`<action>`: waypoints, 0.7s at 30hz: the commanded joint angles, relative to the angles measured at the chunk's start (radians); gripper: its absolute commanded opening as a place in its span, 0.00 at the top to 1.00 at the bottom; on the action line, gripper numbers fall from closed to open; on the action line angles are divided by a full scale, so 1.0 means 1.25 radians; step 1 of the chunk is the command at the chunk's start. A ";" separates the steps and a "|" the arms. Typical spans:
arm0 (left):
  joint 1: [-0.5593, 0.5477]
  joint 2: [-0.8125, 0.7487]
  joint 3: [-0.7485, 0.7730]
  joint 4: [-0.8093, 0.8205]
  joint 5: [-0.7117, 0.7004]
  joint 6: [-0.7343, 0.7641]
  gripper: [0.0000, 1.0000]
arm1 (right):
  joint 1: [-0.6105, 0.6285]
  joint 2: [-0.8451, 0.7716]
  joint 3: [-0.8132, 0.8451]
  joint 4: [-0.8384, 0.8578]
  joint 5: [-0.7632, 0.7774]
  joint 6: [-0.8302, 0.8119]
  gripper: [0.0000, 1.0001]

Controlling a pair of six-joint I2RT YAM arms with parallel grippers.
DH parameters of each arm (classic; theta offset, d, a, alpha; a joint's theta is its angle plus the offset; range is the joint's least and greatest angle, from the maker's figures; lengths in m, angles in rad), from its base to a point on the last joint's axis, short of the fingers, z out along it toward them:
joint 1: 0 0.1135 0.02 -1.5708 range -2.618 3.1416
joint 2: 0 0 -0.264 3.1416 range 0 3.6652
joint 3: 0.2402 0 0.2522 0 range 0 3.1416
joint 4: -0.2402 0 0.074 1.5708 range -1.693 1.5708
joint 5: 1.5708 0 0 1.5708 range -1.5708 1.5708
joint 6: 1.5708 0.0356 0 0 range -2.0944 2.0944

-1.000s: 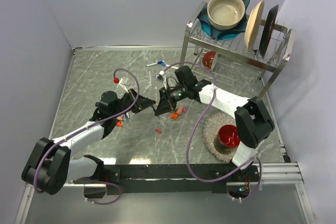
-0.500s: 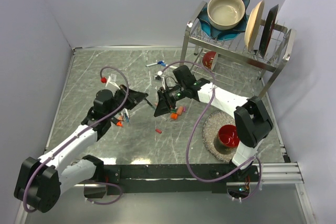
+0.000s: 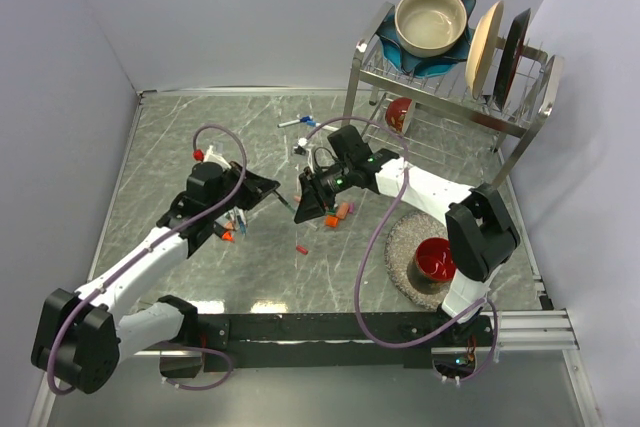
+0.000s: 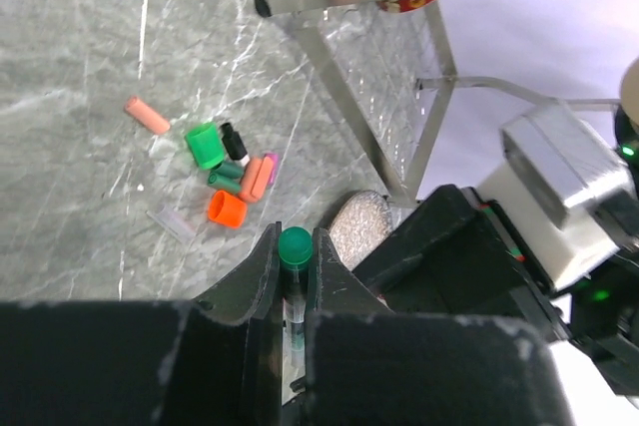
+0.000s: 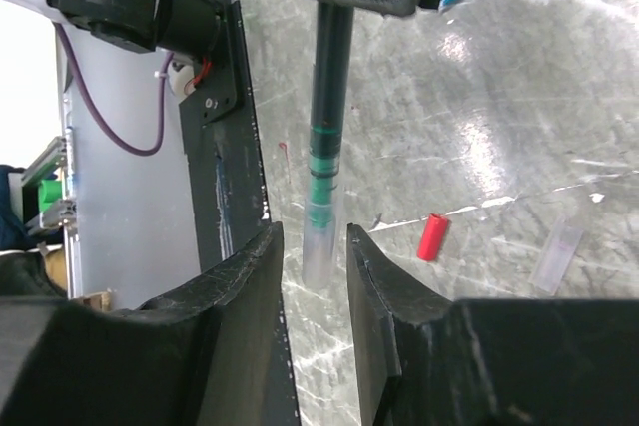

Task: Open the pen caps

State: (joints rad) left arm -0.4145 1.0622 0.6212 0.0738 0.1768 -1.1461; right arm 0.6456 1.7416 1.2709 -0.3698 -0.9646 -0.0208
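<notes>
My left gripper (image 3: pixel 268 191) (image 4: pixel 295 244) is shut on a thin green pen (image 3: pixel 285 201); its round green end (image 4: pixel 295 246) pokes out between the fingers. The pen's other end, a clear tube (image 5: pixel 321 236), sits between the jaws of my right gripper (image 3: pixel 302 210) (image 5: pixel 315 241), which stand open with a gap on each side. Loose pen caps lie on the marble table: green (image 4: pixel 204 144), orange (image 4: pixel 228 209), pink (image 4: pixel 147 115), salmon (image 4: pixel 255 179) and red (image 5: pixel 433 236) (image 3: pixel 302 248). A clear cap (image 5: pixel 556 256) lies beside the red one.
A metal dish rack (image 3: pixel 450 82) with a bowl and plates stands at the back right. A red cup (image 3: pixel 436 259) sits on a round mat (image 3: pixel 402 247) near the right arm. More pens (image 3: pixel 300 123) lie at the back, and orange caps (image 3: pixel 228 236) lie by the left arm.
The right gripper's jaws have parted from nearly shut round the pen's end. The left arm has shifted its elbow leftward, still holding the pen.
</notes>
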 commanded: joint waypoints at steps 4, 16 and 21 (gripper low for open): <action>-0.001 0.045 0.083 -0.090 -0.011 -0.038 0.99 | 0.014 -0.008 0.051 -0.012 0.021 -0.028 0.65; -0.003 0.033 0.113 -0.162 -0.057 -0.087 0.99 | 0.053 0.042 0.090 -0.062 0.055 -0.047 0.98; 0.020 0.000 0.145 -0.272 -0.211 -0.048 0.99 | 0.053 0.051 0.101 -0.089 0.073 -0.053 1.00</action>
State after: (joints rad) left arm -0.4149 1.1183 0.7292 -0.1837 0.0925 -1.2243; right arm 0.6907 1.8004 1.3491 -0.4500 -0.8677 -0.0551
